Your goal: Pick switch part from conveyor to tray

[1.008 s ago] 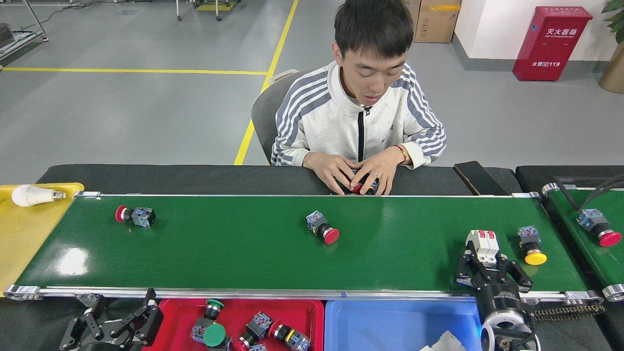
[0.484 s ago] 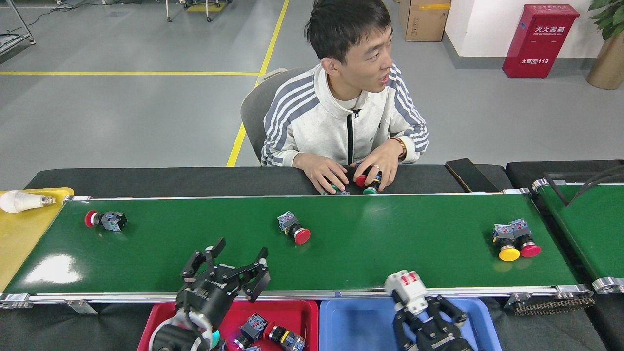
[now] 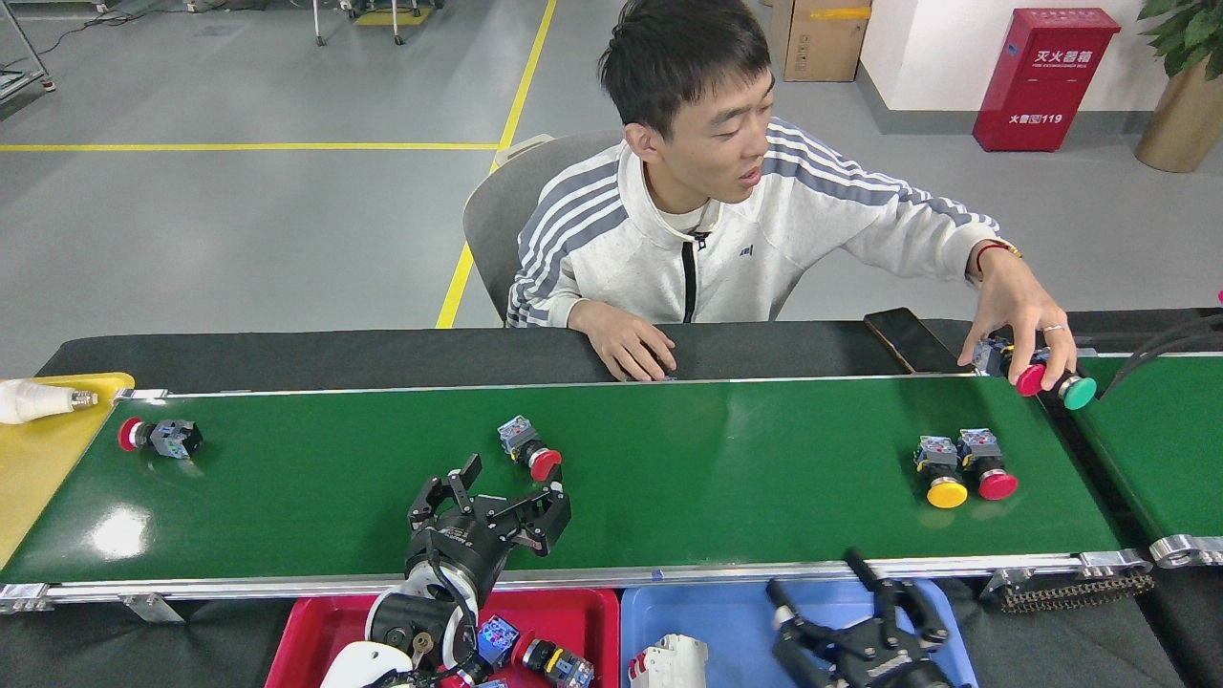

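The conveyor [image 3: 726, 497] spans the view with switch parts on it: a red-capped one [image 3: 153, 437] far left, a red-capped one [image 3: 530, 449] left of centre, and a yellow-capped [image 3: 941, 471] and red-capped [image 3: 986, 465] pair at the right. My left gripper [image 3: 511, 489] is open over the belt's near side, just in front of the centre-left switch and not touching it. Over the blue tray [image 3: 736, 616], my right gripper [image 3: 860, 597] is open and holds nothing. A white switch part [image 3: 669, 659] lies in that tray. Several switch parts sit in the red tray [image 3: 320, 621].
A person sits behind the belt. One hand [image 3: 1018, 320] holds a red and a green switch at the belt's far right corner; the other rests on the black mat. A yellow tray [image 3: 38, 459] with a bulb is at left, and a narrower green belt [image 3: 1156, 449] at right.
The white part has left my right gripper and now lies in the blue tray. My left gripper moved further over the belt toward the red switch. The person's hand reached right.
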Tool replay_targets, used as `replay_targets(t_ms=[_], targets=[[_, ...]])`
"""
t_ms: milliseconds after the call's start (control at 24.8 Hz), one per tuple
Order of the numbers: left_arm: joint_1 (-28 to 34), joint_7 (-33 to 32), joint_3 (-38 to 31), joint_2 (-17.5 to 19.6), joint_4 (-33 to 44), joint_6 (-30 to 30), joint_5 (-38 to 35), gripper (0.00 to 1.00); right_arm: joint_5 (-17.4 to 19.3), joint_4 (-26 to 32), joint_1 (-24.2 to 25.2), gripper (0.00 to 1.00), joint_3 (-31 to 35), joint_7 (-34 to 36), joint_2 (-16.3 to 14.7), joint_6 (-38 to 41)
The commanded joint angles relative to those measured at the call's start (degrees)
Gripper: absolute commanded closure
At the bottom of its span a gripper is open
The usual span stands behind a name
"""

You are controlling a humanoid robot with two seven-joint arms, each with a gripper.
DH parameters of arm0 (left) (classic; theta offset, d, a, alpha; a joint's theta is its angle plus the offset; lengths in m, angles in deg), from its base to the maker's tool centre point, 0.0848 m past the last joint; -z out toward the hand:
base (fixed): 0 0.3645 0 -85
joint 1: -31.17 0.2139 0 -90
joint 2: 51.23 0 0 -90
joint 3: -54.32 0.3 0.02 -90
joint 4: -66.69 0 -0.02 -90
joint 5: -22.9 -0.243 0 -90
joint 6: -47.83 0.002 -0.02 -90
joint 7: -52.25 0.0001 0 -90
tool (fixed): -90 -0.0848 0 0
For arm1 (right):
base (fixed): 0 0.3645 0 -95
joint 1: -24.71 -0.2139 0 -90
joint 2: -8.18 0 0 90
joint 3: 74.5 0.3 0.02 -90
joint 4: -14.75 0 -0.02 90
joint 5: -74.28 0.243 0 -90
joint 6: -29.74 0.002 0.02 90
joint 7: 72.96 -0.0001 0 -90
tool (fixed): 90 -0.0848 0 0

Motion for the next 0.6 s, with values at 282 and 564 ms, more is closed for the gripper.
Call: replay_targets(t_ms=[282, 564], targets=[[-7.3, 1.0, -0.8, 0.2, -9.7, 4.8, -0.2, 0.00, -5.4, -0.8, -2.5, 0.02, 2.9, 0.1, -1.7, -13.5], [-11.5, 6.7, -0.6, 0.7, -18.5, 11.7, -0.2, 0.11, -8.9, -5.2, -10.1, 0.02, -7.5, -5.3, -1.7, -19.6]])
